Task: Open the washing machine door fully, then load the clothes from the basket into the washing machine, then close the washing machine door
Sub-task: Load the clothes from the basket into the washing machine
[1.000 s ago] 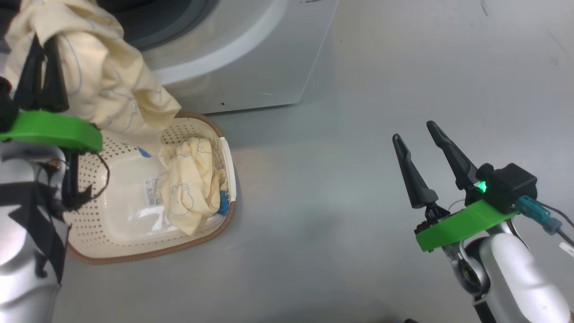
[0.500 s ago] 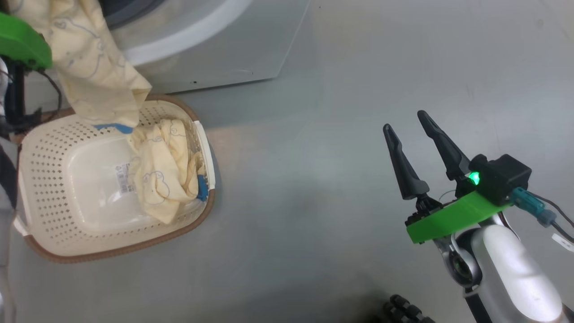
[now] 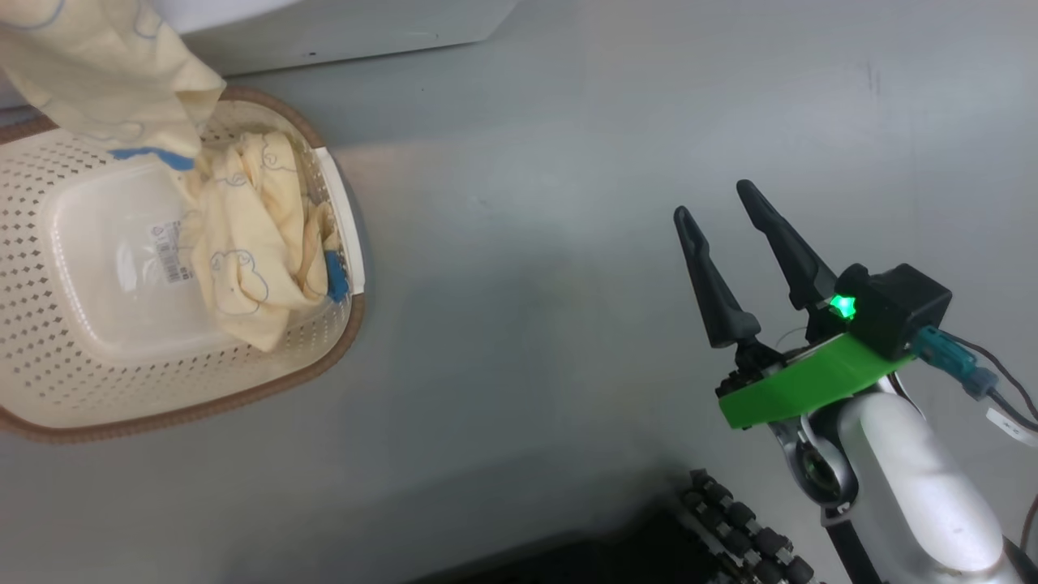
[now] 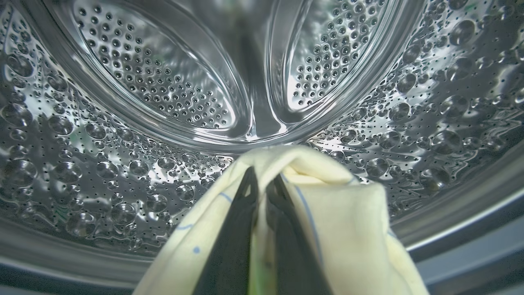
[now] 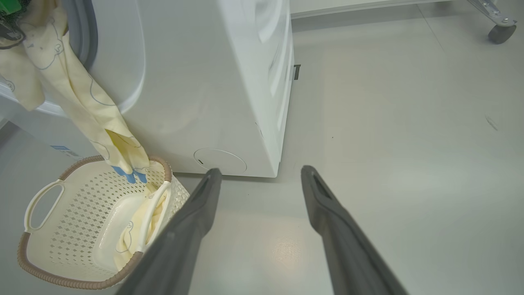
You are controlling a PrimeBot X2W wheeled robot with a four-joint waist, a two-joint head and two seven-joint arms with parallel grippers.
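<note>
In the left wrist view my left gripper (image 4: 262, 180) is shut on a pale yellow garment (image 4: 327, 229) and points into the perforated steel drum (image 4: 163, 102) of the washing machine (image 5: 229, 82). That garment (image 5: 82, 102) hangs out of the drum mouth, and its blue-edged end (image 5: 129, 174) dangles over the cream basket (image 5: 37, 262). A second yellow piece of the clothes (image 3: 243, 251) lies against the basket's (image 3: 49, 381) right wall, with a small blue piece (image 3: 335, 284) beside it. My right gripper (image 3: 714, 203) hovers open over the bare floor, far right of the basket. The washing machine door is out of view.
The grey floor (image 3: 527, 203) stretches between the basket and my right arm. My own dark wheeled base (image 3: 730, 527) shows at the bottom of the head view. A caster of some frame (image 5: 501, 32) stands at the far right of the right wrist view.
The head camera has shifted, so the basket and washer slid up and left in the picture. My left gripper and its garment moved towards the drum. The right gripper stayed open.
</note>
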